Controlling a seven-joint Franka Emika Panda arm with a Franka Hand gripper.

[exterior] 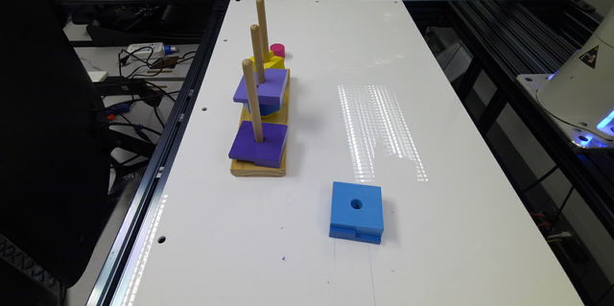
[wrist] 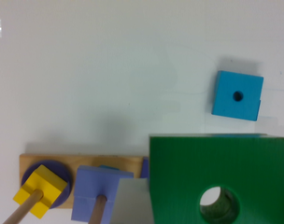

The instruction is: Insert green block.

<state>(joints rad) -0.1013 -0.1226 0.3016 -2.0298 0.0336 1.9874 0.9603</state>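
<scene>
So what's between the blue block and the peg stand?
Nothing: the exterior view shows bare white table between the blue block and the peg stand.

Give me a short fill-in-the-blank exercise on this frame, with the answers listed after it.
1. The wooden base carries ___ upright pegs.
2. The block lying alone on the white table is ___ in colour.
3. Large and close in the wrist view, the green block has a ___ hole through its middle.
4. The peg at the end of the base nearest the pink cylinder carries a ___ block.

Answers: three; blue; round; yellow
</scene>
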